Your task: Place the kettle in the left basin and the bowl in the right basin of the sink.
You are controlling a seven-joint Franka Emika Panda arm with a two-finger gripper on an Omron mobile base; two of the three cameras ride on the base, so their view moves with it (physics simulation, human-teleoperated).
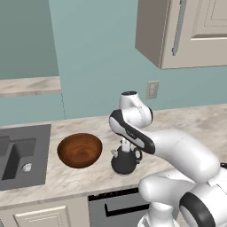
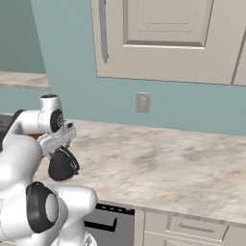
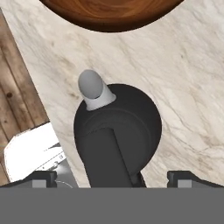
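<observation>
My two-finger gripper (image 3: pixel 109 177) spread wide, poised directly above small squat black kettle (image 3: pixel 117 129), jaws straddling looped handle for top grab. Kettle on marble counter (image 1: pixel 186 119), just beside glossy reddish-brown wooden bowl (image 1: pixel 80 150); dark grey sink (image 1: pixel 26 153) further left.

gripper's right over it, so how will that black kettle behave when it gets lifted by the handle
The kettle looks rigid, so it should not flex. Held by its looped handle, it may swing or tilt toward the spout. Its squat, rounded body probably resists tipping on the counter, though the smooth surface could slip in the open gripper.
</observation>
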